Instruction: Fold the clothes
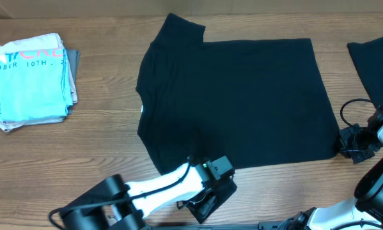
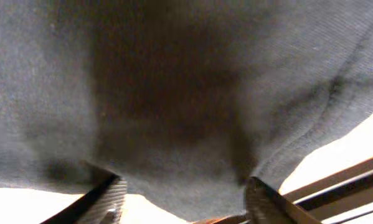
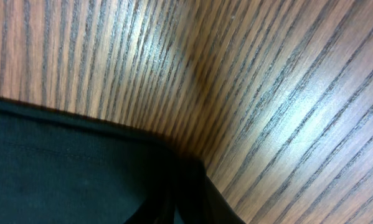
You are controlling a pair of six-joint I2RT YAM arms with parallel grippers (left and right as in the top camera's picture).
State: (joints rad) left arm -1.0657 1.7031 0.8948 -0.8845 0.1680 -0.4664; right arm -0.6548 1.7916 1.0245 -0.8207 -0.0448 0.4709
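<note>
The black T-shirt (image 1: 236, 96) lies spread flat in the middle of the desk (image 1: 101, 140). Its collar points to the left of the overhead view and its hem to the right, and one short sleeve sticks out along the far edge. It lies loose on the bare wood.

The left fingers (image 2: 108, 202) are at the near edge of the shirt, at its near sleeve, toward the collar end. In the left wrist view they stand spread well apart. The dark fabric fills nearly the whole picture above them, and its edge dips into the gap between them. They are not pinching it.

The right fingers (image 1: 351, 145) sit at the shirt's near right corner, by the hem. In the right wrist view the corner of the fabric gathers into a small fold at the bottom of the picture, where the fingers are slightly open around it (the fingers are hard to pick out against the black cloth). Wood grain shows all around that corner.

A second black garment (image 1: 373, 64) lies at the far right of the desk, apart from the shirt and partly cut off by the frame. At the far left a folded light-blue T-shirt (image 1: 28, 80) with printed lettering rests on top of a grey folded piece (image 1: 73, 57).
</note>
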